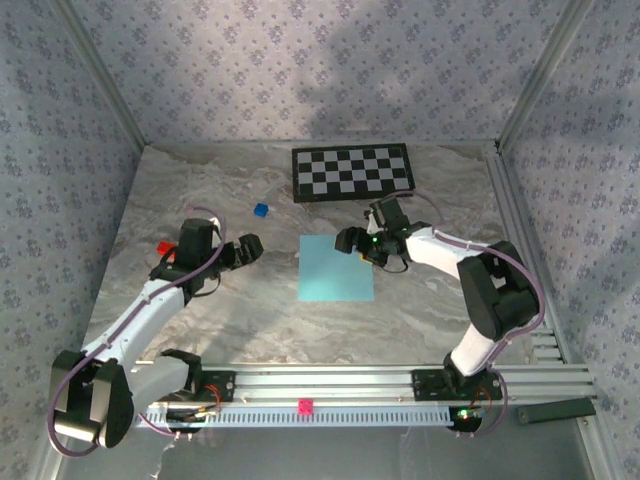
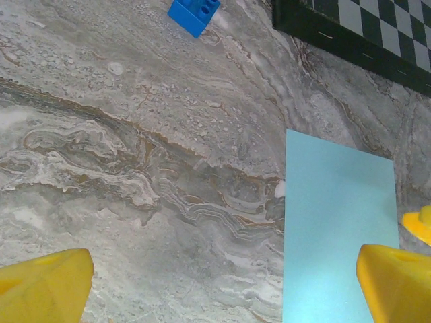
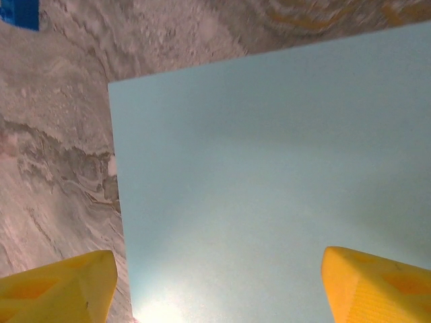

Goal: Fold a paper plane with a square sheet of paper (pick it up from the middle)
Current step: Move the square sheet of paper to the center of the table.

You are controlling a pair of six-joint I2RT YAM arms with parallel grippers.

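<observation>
One square sheet of paper [image 1: 336, 268], one blue cube [image 1: 261, 210] and one checkerboard [image 1: 351, 172] are counted, left gripper [image 1: 250, 246] and right gripper [image 1: 351, 243] spread wide.

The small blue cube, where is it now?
In the top view, the blue cube sits on the table, left of the checkerboard, beyond the left claw.

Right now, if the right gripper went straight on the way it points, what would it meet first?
Most likely the square sheet of paper: it lies flat on the table straight ahead of the right gripper, whose jaws stand open. How far above it the gripper is, I cannot tell.
</observation>
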